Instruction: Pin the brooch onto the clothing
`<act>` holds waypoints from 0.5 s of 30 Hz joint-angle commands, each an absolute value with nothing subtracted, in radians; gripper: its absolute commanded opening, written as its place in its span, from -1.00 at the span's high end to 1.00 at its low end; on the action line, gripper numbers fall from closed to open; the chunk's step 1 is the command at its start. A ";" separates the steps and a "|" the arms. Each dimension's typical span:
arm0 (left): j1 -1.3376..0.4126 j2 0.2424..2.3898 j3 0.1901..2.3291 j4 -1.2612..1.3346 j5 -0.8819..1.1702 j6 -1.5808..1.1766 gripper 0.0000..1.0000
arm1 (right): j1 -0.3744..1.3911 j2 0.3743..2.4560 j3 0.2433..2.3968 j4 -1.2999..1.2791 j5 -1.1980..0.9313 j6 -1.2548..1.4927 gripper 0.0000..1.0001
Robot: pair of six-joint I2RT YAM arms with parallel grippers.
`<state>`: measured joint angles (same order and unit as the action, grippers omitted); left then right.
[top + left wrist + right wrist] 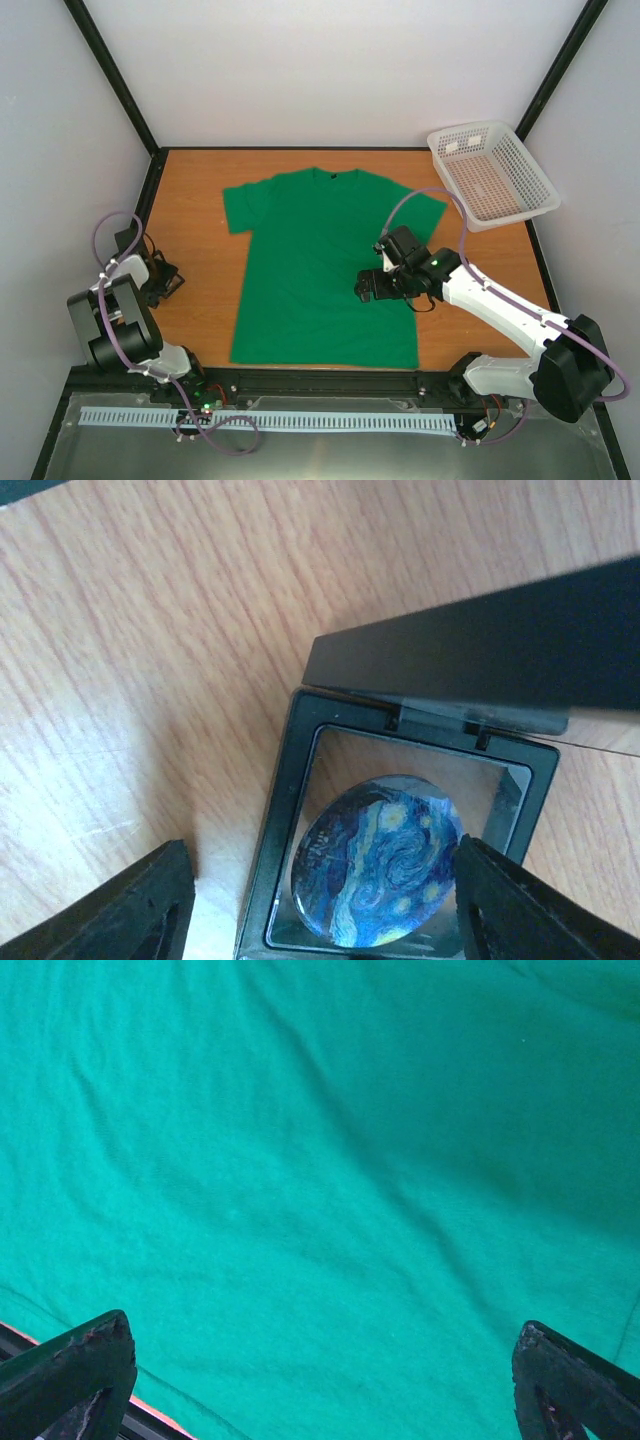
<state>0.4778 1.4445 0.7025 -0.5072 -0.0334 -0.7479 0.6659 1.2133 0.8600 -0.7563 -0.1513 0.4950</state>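
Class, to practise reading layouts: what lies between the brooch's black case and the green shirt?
Only bare wooden table separates case from shirt, seen from the top view.

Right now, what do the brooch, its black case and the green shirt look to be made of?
The brooch looks glossy, perhaps glass or resin over a printed swirling blue painting: its face catches the light. The case seems hard black plastic, smooth, with moulded hinge tabs. The T-shirt looks like soft knit fabric, likely cotton, matte, lying in gentle wrinkles.
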 commanded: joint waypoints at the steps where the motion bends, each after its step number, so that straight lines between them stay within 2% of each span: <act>1: 0.486 1.420 0.735 -0.495 -0.061 -0.723 -0.44 | 0.658 1.219 0.841 -0.735 -0.162 0.504 -1.00; 10: 0.451 1.441 0.754 -0.505 -0.079 -0.711 -0.56 | 0.658 1.235 0.836 -0.719 -0.175 0.507 -1.00; 15: 0.447 1.483 0.780 -0.514 -0.076 -0.699 -0.46 | 0.658 1.232 0.835 -0.716 -0.175 0.509 -1.00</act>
<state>0.4557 1.4567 0.7326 -0.5095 -0.0601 -0.7250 0.6659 1.2304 0.8459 -0.7361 -0.1722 0.4980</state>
